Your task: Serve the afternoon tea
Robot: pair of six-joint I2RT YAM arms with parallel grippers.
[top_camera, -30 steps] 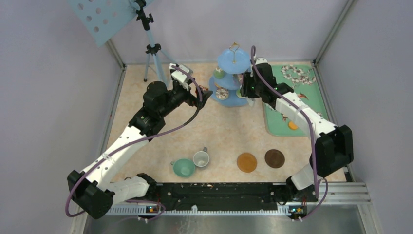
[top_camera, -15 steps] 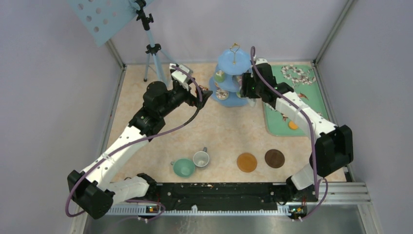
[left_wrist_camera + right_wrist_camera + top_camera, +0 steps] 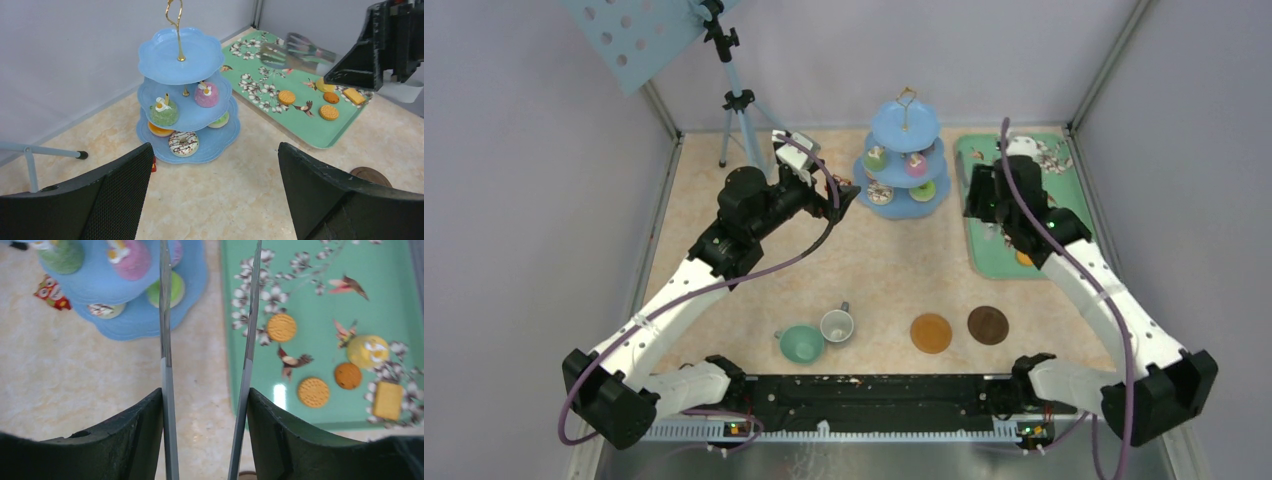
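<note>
Metal tongs (image 3: 167,390) are sitting clamped between the right fingers (image 3: 135,440), pointing between the light-blue three-tier stand (image 3: 181,52) and the green floral tray (image 3: 390,290) just right of it. Left fingers (image 3: 100,200) are gaping wide and empty, facing the stand, which is carrying cupcakes (image 3: 206,95) and donuts (image 3: 183,142); orange biscuits (image 3: 281,327) are lying on the tray.

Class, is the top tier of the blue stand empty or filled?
Empty: the top tier is bare blue; cupcakes sit one tier lower.
</note>
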